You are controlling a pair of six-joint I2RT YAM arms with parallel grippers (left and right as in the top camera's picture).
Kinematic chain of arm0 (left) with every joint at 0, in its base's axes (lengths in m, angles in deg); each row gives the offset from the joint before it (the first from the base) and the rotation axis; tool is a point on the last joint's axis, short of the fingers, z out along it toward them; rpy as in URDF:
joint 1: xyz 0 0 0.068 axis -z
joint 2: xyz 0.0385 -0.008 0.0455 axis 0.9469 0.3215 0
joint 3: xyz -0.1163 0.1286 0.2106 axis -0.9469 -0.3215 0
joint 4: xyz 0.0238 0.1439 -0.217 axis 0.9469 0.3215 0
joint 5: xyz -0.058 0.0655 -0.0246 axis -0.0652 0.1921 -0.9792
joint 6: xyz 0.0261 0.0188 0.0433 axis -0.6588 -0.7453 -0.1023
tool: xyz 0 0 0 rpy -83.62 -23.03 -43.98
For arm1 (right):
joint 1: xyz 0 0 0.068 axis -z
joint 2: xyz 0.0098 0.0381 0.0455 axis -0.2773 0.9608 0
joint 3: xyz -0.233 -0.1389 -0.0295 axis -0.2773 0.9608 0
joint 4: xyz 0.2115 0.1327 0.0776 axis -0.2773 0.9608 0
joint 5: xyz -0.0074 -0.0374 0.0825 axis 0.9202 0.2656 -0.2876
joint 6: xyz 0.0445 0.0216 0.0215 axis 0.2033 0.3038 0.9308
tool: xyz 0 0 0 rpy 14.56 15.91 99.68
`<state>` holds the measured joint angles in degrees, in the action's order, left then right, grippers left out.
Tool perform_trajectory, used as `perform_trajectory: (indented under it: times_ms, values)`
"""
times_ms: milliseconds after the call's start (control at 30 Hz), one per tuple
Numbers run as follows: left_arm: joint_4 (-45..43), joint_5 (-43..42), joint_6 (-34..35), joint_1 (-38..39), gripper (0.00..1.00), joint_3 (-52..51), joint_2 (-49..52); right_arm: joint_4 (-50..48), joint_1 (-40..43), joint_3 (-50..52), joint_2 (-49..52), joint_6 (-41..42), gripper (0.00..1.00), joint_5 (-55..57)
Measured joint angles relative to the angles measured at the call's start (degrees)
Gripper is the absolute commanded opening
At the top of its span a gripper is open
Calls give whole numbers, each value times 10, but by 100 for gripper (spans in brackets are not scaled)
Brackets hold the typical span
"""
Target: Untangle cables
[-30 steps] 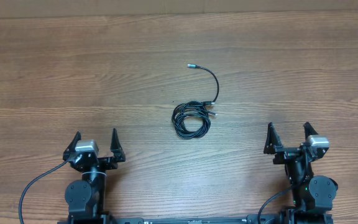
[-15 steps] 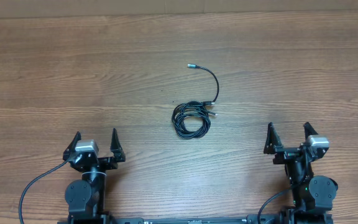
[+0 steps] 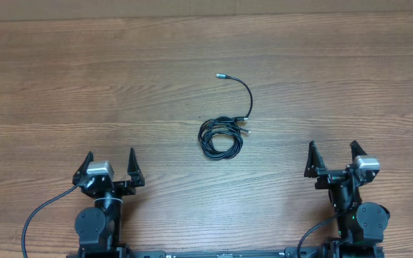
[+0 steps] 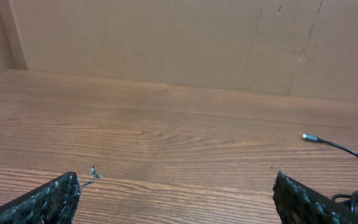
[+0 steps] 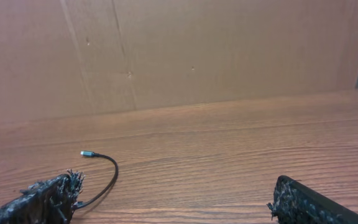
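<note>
The cables (image 3: 221, 136) lie as a small tangled black coil in the middle of the wooden table, with one loose end curving up to a silver-tipped plug (image 3: 220, 74). That plug end also shows in the left wrist view (image 4: 309, 137) and in the right wrist view (image 5: 89, 154). My left gripper (image 3: 110, 164) is open and empty near the front left edge, well away from the coil. My right gripper (image 3: 331, 157) is open and empty near the front right edge, also apart from the coil.
A brown cardboard wall (image 4: 166, 37) stands along the far edge of the table (image 3: 84, 86). Thick black wires run from both arm bases at the front edge.
</note>
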<state>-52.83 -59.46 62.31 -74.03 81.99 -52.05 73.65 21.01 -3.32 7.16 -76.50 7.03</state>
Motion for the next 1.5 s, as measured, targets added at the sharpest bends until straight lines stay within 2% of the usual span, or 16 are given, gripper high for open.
perform_trajectory:
  times_ms: [1133,1500]
  values:
    - [-10,0,0,0,100,0,0,0,0,0,0,0,100,0]
    - [-15,-79,-18,0,100,2,0,0,0,0,0,0,100,0]
